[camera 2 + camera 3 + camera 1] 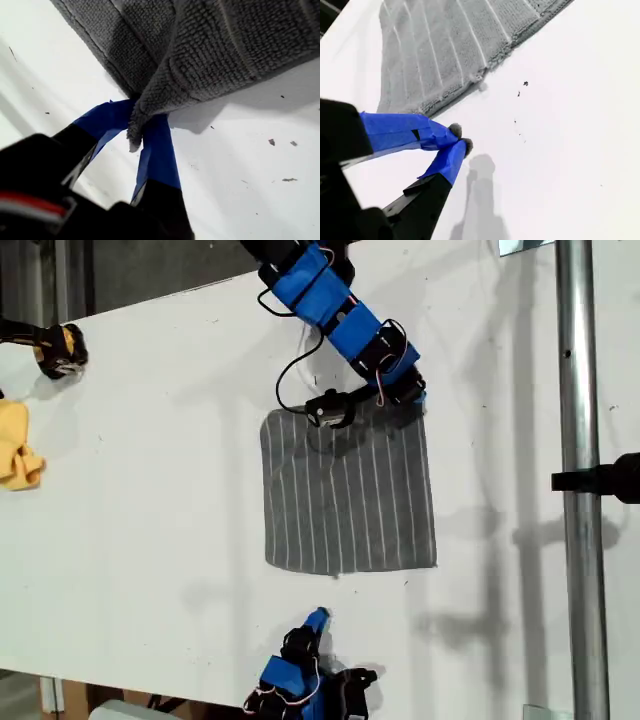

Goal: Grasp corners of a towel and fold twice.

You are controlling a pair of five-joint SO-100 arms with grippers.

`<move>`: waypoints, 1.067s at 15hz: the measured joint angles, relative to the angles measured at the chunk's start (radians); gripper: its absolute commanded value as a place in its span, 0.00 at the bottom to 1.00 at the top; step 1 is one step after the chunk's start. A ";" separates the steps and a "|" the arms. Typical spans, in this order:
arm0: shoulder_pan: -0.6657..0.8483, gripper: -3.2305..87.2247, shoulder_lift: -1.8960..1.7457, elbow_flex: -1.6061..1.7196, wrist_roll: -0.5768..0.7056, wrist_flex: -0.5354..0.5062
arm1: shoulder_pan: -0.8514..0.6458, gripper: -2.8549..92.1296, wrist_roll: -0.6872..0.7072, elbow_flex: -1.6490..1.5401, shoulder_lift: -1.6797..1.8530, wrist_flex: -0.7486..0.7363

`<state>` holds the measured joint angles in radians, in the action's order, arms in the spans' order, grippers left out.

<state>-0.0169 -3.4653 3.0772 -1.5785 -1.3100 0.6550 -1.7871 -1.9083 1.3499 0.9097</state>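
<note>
Now my first pincer (142, 131) pinches a towel (350, 495) corner (134, 140)

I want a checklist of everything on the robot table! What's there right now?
Surface: white table, a few small dark specks in the wrist views.
Job's things: grey striped towel lying mostly flat; one corner lifted, at the towel's top right in the exterior view.
Clutter: yellow cloth crumpled at the exterior view's left edge; a yellow-and-black object above it, too small to tell.
Grippers: my first gripper pinches that corner; my second gripper has its fingers nearly together, holding nothing, on bare table below the towel in the exterior view.
Cables: black cable looping beside the first arm.
Surroundings: metal pole at the exterior view's right.
</note>
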 measured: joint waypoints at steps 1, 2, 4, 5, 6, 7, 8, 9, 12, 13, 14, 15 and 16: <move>-0.018 0.02 0.015 -0.067 -0.028 0.000 | 0.000 0.03 0.000 0.000 0.000 0.003; -0.051 0.02 0.133 -0.184 -0.055 0.002 | -0.002 0.03 0.008 0.000 0.000 0.005; -0.132 0.02 0.644 -0.583 -0.077 0.005 | -0.012 0.03 0.040 0.008 0.000 0.008; -0.161 0.02 0.917 -0.782 -0.075 0.020 | -0.015 0.03 0.048 0.014 0.000 0.018; -0.190 0.02 1.149 -0.927 -0.063 0.086 | -0.017 0.03 0.054 0.015 0.000 0.023; -0.219 0.02 1.338 -1.039 -0.064 0.137 | -0.017 0.03 0.054 0.015 0.000 0.023; -0.255 0.04 1.516 -1.161 -0.046 0.147 | -0.017 0.03 0.054 0.015 0.000 0.023; -0.287 0.03 1.689 -1.316 -0.014 0.143 | -0.020 0.03 0.054 0.015 0.000 0.025; -0.370 0.08 2.137 -1.790 0.048 0.054 | -0.023 0.03 0.066 0.015 0.000 0.025; -0.391 0.18 2.194 -1.852 0.115 0.063 | -0.023 0.03 0.066 0.015 0.000 0.025; -0.413 0.28 2.221 -1.885 0.179 0.106 | -0.023 0.03 0.066 0.015 0.000 0.025; -0.434 0.30 2.244 -1.905 0.189 0.124 | -0.025 0.03 0.071 0.015 0.000 0.028; -0.457 0.33 2.273 -1.922 0.195 0.124 | -0.025 0.03 0.072 0.015 0.000 0.029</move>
<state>-0.4740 -1.1919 1.1551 -1.3837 -1.1858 0.6305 -1.7150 -1.8929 1.3499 0.9388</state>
